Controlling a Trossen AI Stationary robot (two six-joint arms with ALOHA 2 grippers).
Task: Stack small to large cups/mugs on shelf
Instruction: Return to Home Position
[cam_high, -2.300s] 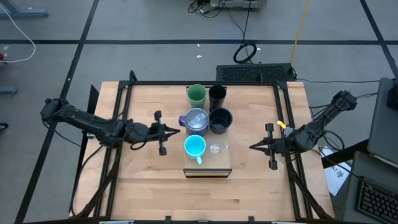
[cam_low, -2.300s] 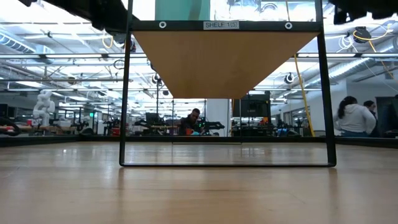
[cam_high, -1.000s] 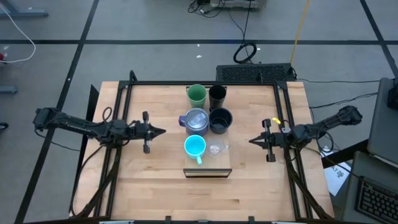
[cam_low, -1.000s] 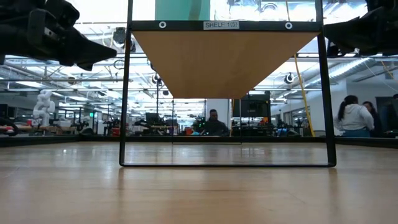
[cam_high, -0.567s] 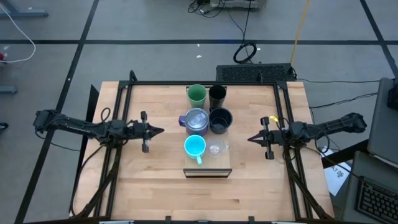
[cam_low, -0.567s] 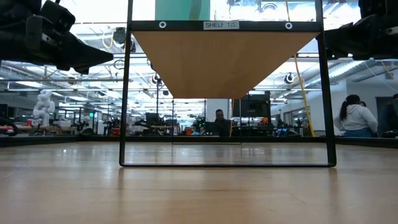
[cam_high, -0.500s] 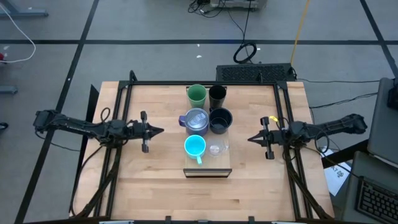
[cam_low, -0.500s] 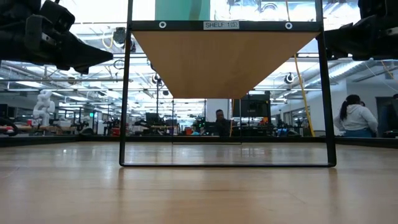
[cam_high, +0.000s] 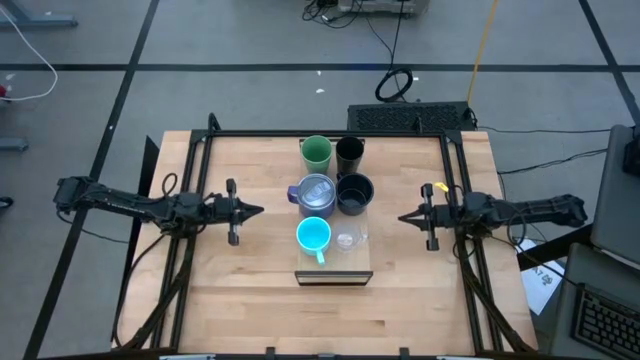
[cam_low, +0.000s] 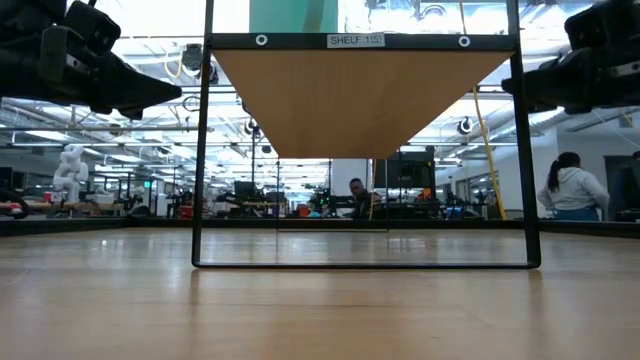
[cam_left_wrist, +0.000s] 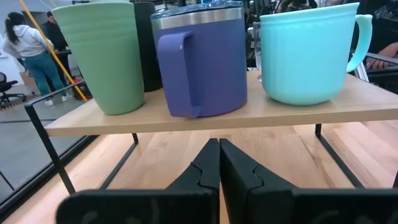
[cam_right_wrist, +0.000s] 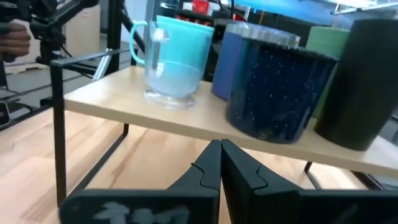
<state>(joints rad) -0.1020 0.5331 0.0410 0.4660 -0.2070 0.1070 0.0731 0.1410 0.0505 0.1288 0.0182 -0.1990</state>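
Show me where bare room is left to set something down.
The shelf is crowded: six cups fill it in pairs, leaving only a strip between the cyan mug, the glass and its front edge. The table is bare in front of the shelf, and on either side, between it and the left pincer and right pincer.

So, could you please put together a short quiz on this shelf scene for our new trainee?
1. True or false: the green cup stands on the shelf.
2. Fill in: on the left gripper and the right gripper, the fingers are both ____.
3. Multiple choice: where is the small clear glass?
A) inside the green cup
B) beside the cyan mug, at the shelf's dark front edge
C) held by the right gripper

Key: 1 true; 2 shut; 3 B.
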